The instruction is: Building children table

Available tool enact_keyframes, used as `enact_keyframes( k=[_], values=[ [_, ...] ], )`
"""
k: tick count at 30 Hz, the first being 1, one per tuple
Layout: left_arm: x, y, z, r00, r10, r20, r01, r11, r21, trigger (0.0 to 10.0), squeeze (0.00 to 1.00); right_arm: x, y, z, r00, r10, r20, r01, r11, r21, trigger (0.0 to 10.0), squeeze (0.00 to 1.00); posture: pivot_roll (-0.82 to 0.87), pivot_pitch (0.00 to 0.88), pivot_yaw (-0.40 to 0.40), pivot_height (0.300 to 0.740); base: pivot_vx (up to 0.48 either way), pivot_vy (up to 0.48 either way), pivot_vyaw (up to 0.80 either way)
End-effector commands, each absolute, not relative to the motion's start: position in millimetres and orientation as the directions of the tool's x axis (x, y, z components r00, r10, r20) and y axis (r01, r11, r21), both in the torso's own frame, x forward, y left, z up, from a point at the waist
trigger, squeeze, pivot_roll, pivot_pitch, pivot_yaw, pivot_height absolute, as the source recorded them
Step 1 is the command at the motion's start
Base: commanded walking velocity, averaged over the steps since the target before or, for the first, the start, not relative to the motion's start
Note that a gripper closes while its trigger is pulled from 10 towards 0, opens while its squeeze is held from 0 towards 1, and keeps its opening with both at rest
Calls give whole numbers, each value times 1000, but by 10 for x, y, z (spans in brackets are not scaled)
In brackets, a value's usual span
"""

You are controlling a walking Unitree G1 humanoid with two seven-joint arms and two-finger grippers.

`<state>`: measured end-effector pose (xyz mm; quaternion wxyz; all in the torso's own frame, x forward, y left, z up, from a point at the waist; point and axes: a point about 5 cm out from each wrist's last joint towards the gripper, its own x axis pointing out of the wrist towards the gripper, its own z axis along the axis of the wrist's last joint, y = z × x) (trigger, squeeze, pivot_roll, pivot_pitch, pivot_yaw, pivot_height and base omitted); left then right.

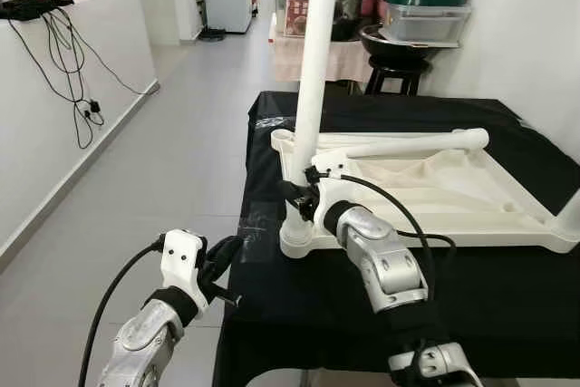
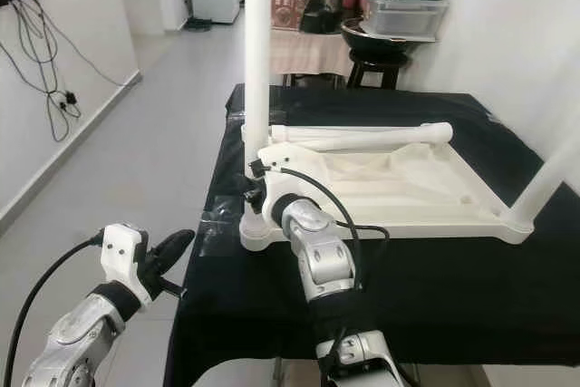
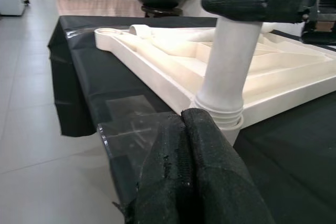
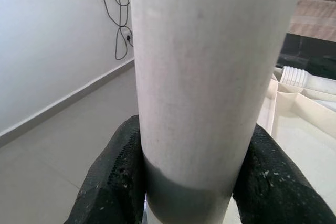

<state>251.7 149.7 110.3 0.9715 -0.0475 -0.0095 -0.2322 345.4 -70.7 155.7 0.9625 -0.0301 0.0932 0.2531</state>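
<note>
Black-clothed table (image 1: 471, 314) in tiled hallway — right hand (image 1: 304, 198) grips upright leg (image 1: 313, 70); left hand (image 1: 225, 251) closed, empty.

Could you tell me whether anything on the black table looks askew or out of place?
One thing: the upright white leg held by the right gripper leans slightly in its corner socket of the upturned tabletop. Another leg lies loose across the tabletop.

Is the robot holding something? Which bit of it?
Yes. The right gripper holds the upright white leg near its bottom, just above the tabletop's corner socket. The left gripper holds nothing.
</note>
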Motion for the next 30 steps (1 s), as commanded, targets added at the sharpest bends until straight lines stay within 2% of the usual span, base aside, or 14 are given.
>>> enact_keyframes(
  k=[1,4,5,6,8,10,11,12,13,15,19,27,28,30],
  values=[
    [2516,1493,1113,889,-455,37,457,886,-83,10000,0,3395,-782,1164,818,435,-375,-473,881,-9,10000,0,71,0,-65,740,0,0,0],
    [2517,1492,1115,891,-453,38,454,887,-83,10000,0,3372,-746,1220,828,427,-364,-459,888,-4,10000,0,74,0,-67,740,0,0,0],
    [2521,1488,1117,891,-452,39,454,887,-83,10000,0,3384,-681,1333,818,482,-313,-496,867,39,10000,1000,71,0,-67,740,0,0,0],
    [2530,1477,1120,890,-454,40,456,886,-85,10000,0,3437,-627,1536,747,631,-210,-625,774,103,10000,1000,59,0,-58,740,0,0,0],
    [2530,1477,1120,890,-454,40,456,886,-85,10000,0,3437,-627,1536,747,631,-210,-625,774,103,10000,1000,59,0,-58,740,0,0,0],
    [2536,1468,1123,889,-456,41,458,885,-86,10000,0,3455,-605,1693,682,719,-132,-708,695,127,10000,1000,60,0,-58,740,0,0,0],
    [2540,1461,1123,888,-458,42,460,884,-88,10000,0,3469,-615,1827,592,802,-73,-796,597,100,10000,996,64,0,-58,740,0,0,0],
    [2538,1456,1121,887,-460,41,462,882,-88,10000,0,3478,-650,1916,476,877,-59,-877,479,37,10000,0,69,0,-58,740,0,0,0],
    [2538,1456,1121,887,-460,41,462,882,-88,10000,0,3478,-650,1916,476,877,-59,-877,479,37,10000,0,69,0,-58,740,0,0,0],
    [2533,1455,1118,886,-463,39,464,881,-89,10000,0,3499,-700,1975,346,934,-87,-938,345,-21,10000,0,76,0,-58,740,0,0,0],
    [2518,1456,1112,883,-469,31,470,879,-84,10000,0,3542,-699,1981,228,965,-131,-974,227,-22,10000,0,93,0,-56,740,0,0,0],
    [2501,1448,1106,876,-482,23,482,873,-73,10000,0,3569,-740,1895,170,971,-169,-984,178,30,10000,0,117,0,-57,740,0,0,0],
    [2495,1446,1106,873,-488,24,488,870,-71,10000,0,3595,-773,1862,177,969,-173,-981,189,53,0,0,118,0,-57,740,0,0,0],
    [2490,1442,1108,870,-493,27,494,867,-69,10000,0,3620,-813,1839,184,969,-166,-977,198,77,0,0,118,0,-58,740,0,0,0]
  ],
)
